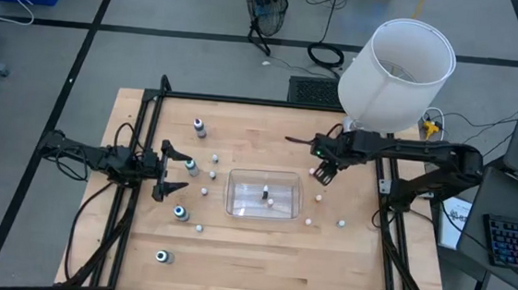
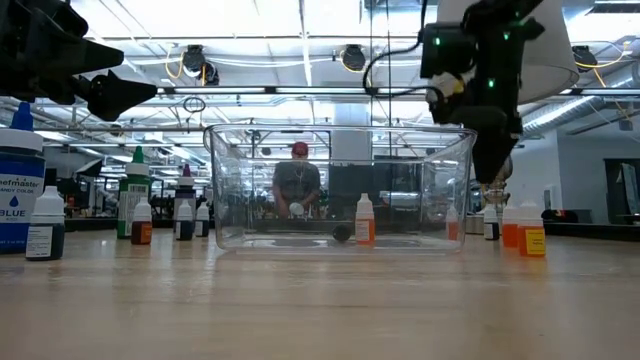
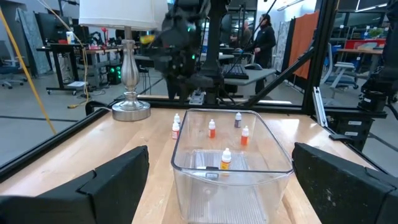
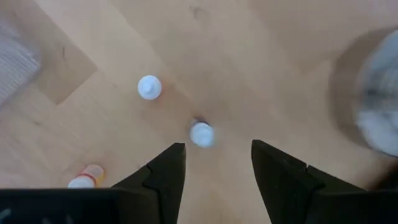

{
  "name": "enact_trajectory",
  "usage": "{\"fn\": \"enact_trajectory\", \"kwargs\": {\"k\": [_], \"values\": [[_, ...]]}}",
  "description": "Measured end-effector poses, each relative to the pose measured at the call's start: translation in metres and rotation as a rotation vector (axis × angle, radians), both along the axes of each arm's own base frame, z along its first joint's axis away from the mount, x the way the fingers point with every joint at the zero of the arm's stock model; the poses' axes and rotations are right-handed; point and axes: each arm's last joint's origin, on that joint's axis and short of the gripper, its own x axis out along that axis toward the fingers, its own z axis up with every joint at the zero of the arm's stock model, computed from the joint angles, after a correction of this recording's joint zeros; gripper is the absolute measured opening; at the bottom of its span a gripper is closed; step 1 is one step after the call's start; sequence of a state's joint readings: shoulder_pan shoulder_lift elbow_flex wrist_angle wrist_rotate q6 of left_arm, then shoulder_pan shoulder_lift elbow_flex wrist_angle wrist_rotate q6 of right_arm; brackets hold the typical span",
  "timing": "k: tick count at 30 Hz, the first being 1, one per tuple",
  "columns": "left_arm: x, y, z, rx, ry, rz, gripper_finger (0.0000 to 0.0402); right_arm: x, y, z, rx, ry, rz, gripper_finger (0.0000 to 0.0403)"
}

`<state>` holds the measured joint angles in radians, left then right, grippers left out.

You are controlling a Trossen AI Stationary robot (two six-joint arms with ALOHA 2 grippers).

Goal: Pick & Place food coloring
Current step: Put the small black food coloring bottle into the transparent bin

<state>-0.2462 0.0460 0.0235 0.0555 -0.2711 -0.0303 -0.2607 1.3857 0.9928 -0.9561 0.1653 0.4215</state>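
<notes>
While your right gripper hangs above the table just right of the tub, its fingers are spread and hold nothing, pointing down at a white-capped bottle standing between and just ahead of the tips. A second white-capped bottle stands near it, and an orange one stands upright further off. Your left gripper waits at the table's left side, fingers released wide, empty. Food coloring bottles are scattered around the tub; two sit inside it, one orange upright, one dark lying down. Big blue-label bottle stands at the left in the low view. A person shows beyond the table.
</notes>
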Motion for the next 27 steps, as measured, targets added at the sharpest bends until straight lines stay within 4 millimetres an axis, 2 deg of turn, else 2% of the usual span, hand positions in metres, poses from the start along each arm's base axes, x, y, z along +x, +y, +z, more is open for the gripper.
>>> {"fn": "enact_trajectory", "kwargs": {"k": [9,27], "values": [[0.000,0.000,0.000,0.000,0.000,0.000,0.0390,-0.006,-0.005,-0.032,0.070,-0.074,-0.011,0.0175],[0.000,0.000,0.000,0.000,0.000,0.000,0.0390,-0.008,-0.005,-0.045,0.051,-0.100,0.018,0.0171]]}}
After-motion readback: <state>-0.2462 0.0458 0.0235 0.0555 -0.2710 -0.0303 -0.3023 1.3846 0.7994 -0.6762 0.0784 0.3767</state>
